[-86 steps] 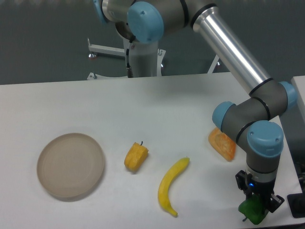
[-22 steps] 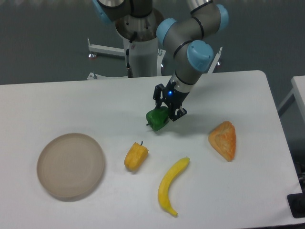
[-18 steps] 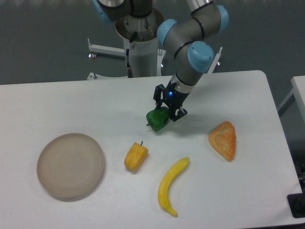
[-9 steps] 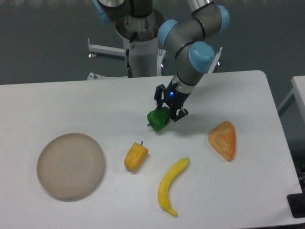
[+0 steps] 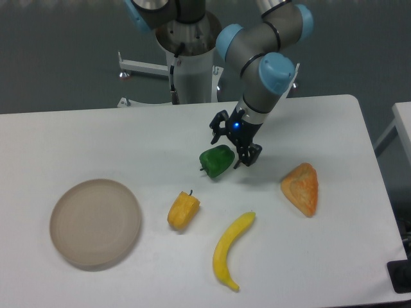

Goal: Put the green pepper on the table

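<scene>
The green pepper [image 5: 216, 161], small, glossy and dark green, lies on the white table [image 5: 96, 141] near its middle, stem pointing left. My gripper [image 5: 233, 145] hangs just above and to the right of it, open, its black fingers spread and off the pepper. Nothing is held between them.
A yellow-orange pepper [image 5: 183, 210] lies below and left of the green one. A banana [image 5: 231, 249] lies toward the front. An orange wedge-shaped piece [image 5: 301, 188] sits at the right. A round beige plate [image 5: 96, 221] rests at the front left.
The gripper carried the pepper from the front right corner to mid-table. Since half a second ago the fingers have opened and drawn slightly right; the pepper now rests free on the table.
</scene>
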`<state>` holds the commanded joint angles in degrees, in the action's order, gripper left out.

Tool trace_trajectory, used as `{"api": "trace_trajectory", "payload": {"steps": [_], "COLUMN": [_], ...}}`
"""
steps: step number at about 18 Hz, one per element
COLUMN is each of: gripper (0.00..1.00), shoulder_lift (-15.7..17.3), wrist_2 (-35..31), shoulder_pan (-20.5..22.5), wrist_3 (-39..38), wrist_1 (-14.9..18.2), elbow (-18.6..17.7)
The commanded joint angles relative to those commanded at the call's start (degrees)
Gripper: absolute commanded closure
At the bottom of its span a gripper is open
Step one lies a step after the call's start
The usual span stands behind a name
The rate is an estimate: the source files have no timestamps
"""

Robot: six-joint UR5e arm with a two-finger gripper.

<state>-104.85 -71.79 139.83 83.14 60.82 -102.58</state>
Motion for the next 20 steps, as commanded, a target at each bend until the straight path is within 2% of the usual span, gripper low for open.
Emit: {"api": "trace_trajectory", "payload": {"steps": [2, 5, 9, 15, 20], "gripper": [0.0, 0.0, 0.0, 0.0, 0.0], "shoulder_lift": [-1.1, -3.4, -7.6, -14.4, -18.0], "wrist_2": [-3.6, -5.6, -6.7, -15.6, -17.9], "shoulder_pan": [0.1, 0.0, -0.4, -3.0, -3.4], "wrist_3": [-0.1, -0.3, -1.6, -3.4, -3.7], "wrist_1": [2.2, 4.6, 4.7, 4.6, 4.5], "elbow": [4.4, 10.5, 17.7, 28.5, 33.5]}}
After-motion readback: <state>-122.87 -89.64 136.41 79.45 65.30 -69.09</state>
